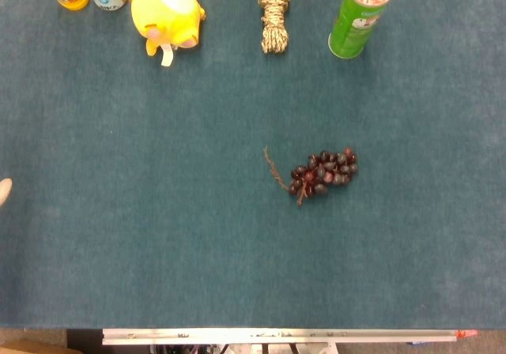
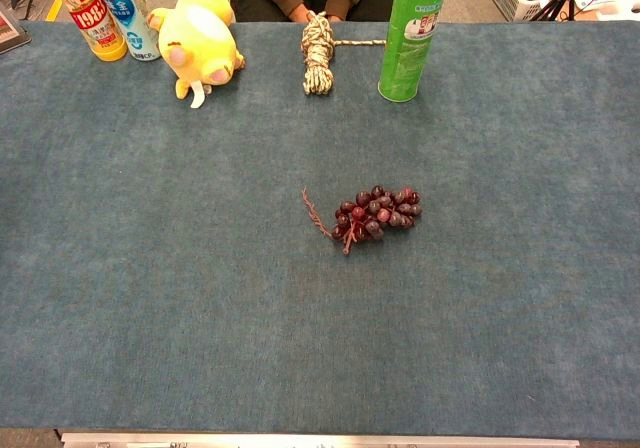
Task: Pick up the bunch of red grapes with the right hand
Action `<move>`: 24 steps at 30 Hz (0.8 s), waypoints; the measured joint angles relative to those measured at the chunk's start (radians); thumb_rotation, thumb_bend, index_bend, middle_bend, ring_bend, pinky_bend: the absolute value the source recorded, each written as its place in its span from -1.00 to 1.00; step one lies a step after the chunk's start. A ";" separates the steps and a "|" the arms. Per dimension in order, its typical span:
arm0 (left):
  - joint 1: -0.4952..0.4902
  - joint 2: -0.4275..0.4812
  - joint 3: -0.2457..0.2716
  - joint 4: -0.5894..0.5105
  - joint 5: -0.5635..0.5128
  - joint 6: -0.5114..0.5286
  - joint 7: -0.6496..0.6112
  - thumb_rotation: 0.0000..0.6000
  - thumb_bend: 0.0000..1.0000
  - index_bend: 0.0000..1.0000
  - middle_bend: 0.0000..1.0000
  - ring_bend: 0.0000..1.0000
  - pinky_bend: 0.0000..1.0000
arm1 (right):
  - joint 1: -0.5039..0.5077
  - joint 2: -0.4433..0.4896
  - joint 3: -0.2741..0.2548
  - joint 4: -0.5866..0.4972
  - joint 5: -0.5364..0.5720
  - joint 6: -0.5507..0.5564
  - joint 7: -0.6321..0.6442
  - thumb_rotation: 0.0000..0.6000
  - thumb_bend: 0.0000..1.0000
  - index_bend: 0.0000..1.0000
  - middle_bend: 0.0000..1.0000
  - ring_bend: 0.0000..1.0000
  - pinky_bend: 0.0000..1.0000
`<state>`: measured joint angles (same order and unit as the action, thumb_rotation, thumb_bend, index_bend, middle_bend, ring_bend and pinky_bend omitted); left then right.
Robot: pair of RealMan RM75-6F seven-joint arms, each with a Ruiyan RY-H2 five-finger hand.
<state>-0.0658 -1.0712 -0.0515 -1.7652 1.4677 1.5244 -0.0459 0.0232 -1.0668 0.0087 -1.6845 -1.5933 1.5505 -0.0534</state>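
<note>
The bunch of red grapes (image 1: 324, 172) lies flat on the blue cloth, a little right of the table's middle, with its thin brown stem (image 1: 273, 167) trailing to the left. The chest view shows the same bunch of grapes (image 2: 376, 211) near the centre. Nothing touches it. My right hand is in neither view. A pale sliver (image 1: 4, 190) at the left edge of the head view looks like a tip of my left hand, but too little shows to tell how the hand stands.
Along the far edge stand two bottles (image 2: 108, 13), a yellow plush toy (image 2: 197, 40), a coil of rope (image 2: 318, 52) and a green snack can (image 2: 411, 34). A person's hands (image 2: 312, 12) rest behind the rope. The table's near edge (image 1: 277, 336) runs along the bottom.
</note>
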 measured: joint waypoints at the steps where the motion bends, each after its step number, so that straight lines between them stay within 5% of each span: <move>1: 0.000 0.000 0.001 0.001 0.000 -0.002 0.001 1.00 -0.58 -1.00 -1.00 -1.00 -1.00 | 0.000 0.000 0.000 0.000 0.000 -0.002 0.001 1.00 -0.85 -0.67 -0.46 -0.69 -0.52; 15: -0.004 0.020 0.002 -0.034 0.031 -0.008 -0.082 1.00 -0.58 -1.00 -1.00 -1.00 -1.00 | 0.006 0.002 -0.002 0.014 -0.043 0.009 0.037 1.00 -0.85 -0.67 -0.44 -0.69 -0.52; 24: -0.032 0.057 0.016 -0.090 0.097 -0.054 -0.208 1.00 -0.58 -1.00 -1.00 -1.00 -1.00 | 0.039 0.001 -0.013 0.020 -0.114 -0.009 0.075 1.00 -0.75 -0.42 -0.10 -0.26 -0.20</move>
<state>-0.0983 -1.0138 -0.0351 -1.8548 1.5645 1.4704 -0.2540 0.0620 -1.0654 -0.0041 -1.6648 -1.7069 1.5414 0.0219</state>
